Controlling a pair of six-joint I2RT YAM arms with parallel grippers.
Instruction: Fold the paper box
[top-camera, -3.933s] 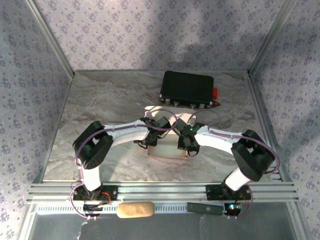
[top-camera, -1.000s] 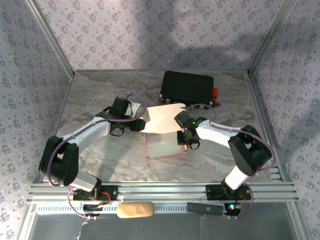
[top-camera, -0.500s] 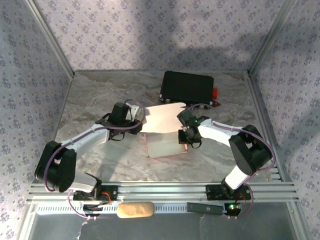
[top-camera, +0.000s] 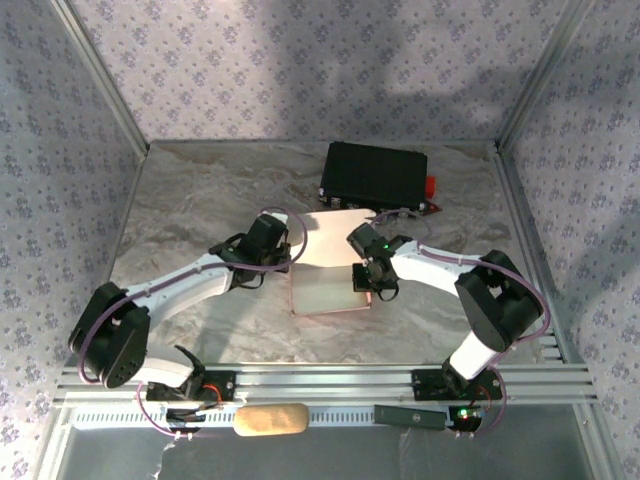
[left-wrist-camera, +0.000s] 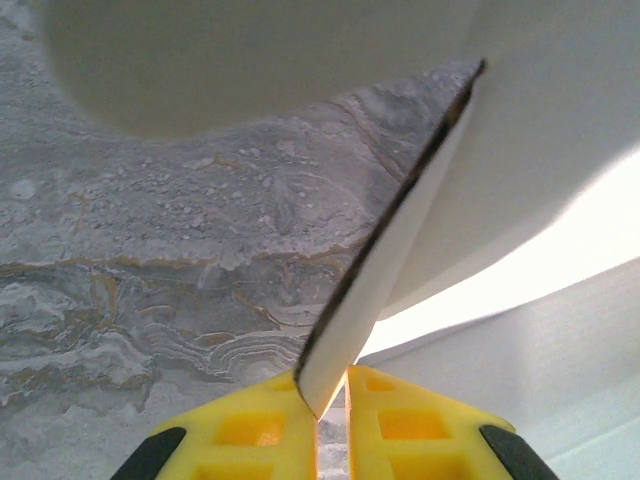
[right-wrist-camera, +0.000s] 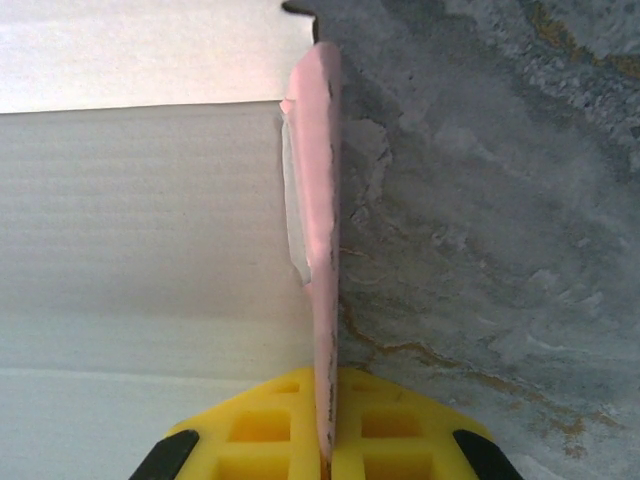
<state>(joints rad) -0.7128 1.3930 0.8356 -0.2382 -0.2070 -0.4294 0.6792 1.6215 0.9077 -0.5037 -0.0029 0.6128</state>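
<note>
Top: paper box at centre of table, just in front of black case; left gripper at its left edge, right gripper at its right edge.
Left wrist: yellow fingers closing on pale card edge.
Right wrist: yellow fingers clamped on upright pink flap.

paper box, black case perhaps touching behind

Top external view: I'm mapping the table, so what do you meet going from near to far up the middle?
Metal rail → paper box → black case.
</note>
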